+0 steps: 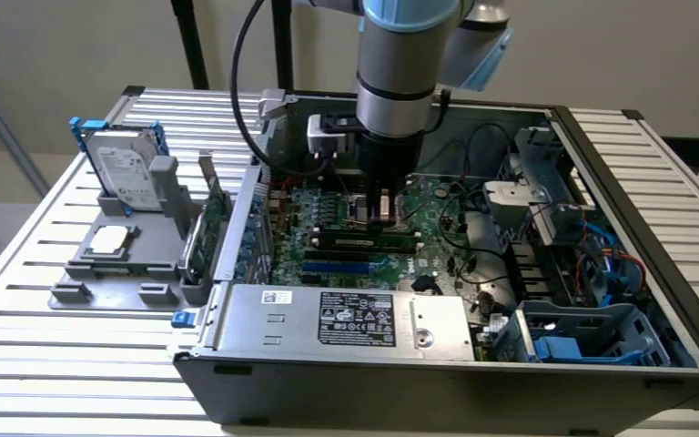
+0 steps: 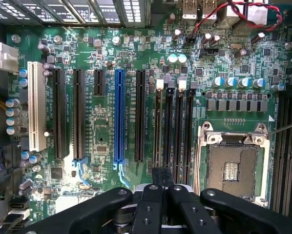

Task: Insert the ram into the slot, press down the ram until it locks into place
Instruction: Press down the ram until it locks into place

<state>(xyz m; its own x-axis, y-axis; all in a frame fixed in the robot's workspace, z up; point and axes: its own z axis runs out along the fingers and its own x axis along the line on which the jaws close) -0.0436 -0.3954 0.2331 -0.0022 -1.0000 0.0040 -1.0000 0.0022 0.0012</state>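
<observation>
An open computer case (image 1: 641,273) lies on the bench (image 1: 58,364), with the motherboard (image 1: 325,232) inside it. The arm (image 1: 404,82) descends into the case over the board. At the exterior view's left, a holder (image 1: 113,264) carrying a drive (image 1: 125,173) stands beside the case.

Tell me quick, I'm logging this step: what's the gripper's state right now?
Gripper: closed, low over the memory slots.

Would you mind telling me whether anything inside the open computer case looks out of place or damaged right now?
Nothing stands out. The ram lies level along the memory slots on the motherboard, and the gripper sits right above it.
</observation>
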